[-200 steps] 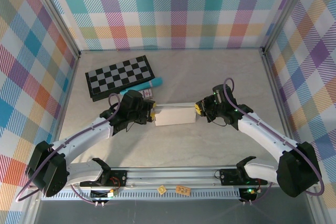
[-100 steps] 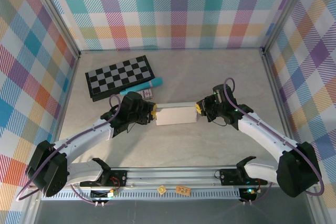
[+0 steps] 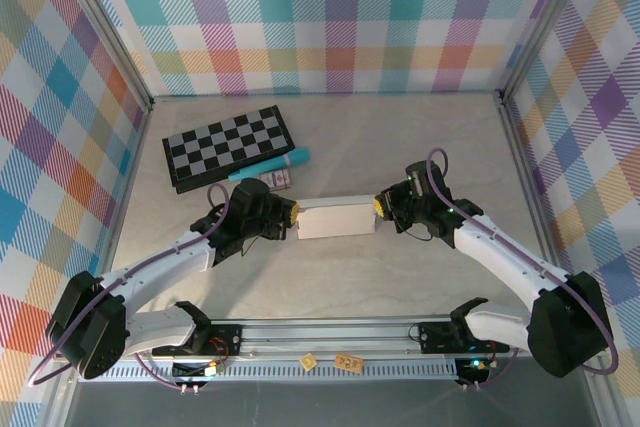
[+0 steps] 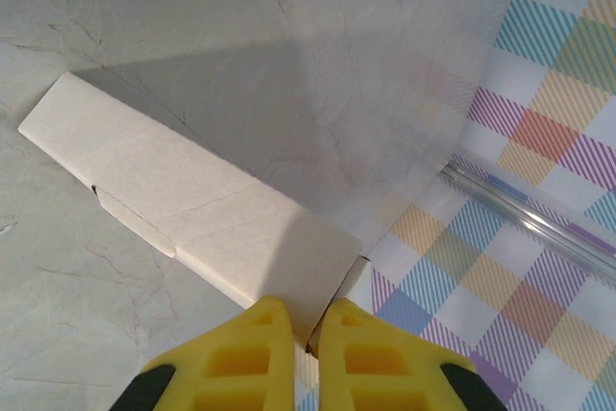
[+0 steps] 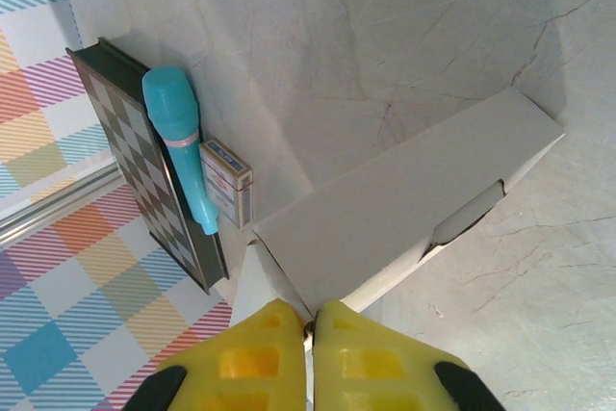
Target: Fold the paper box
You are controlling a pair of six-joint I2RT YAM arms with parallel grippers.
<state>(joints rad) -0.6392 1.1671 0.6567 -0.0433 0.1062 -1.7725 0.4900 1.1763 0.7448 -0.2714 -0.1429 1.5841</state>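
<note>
The white paper box (image 3: 335, 219) is held up above the middle of the table as a shallow long rectangle. My left gripper (image 3: 292, 213) is shut on its left end. In the left wrist view the yellow fingers (image 4: 245, 358) pinch the near corner of the paper box (image 4: 192, 209). My right gripper (image 3: 377, 206) is shut on the right end. In the right wrist view its gripper (image 5: 310, 326) clamps the card edge of the paper box (image 5: 404, 204), with a loose flap beside it at lower left.
A black-and-grey checkerboard (image 3: 228, 147) lies at the back left. A turquoise toy microphone and a small printed card box (image 3: 277, 179) lie along its near edge, just behind the left gripper. Plaid walls ring the table; a metal rail runs along the front.
The left gripper's jaws have closed onto the box's left end. The right gripper and the box have hardly moved.
</note>
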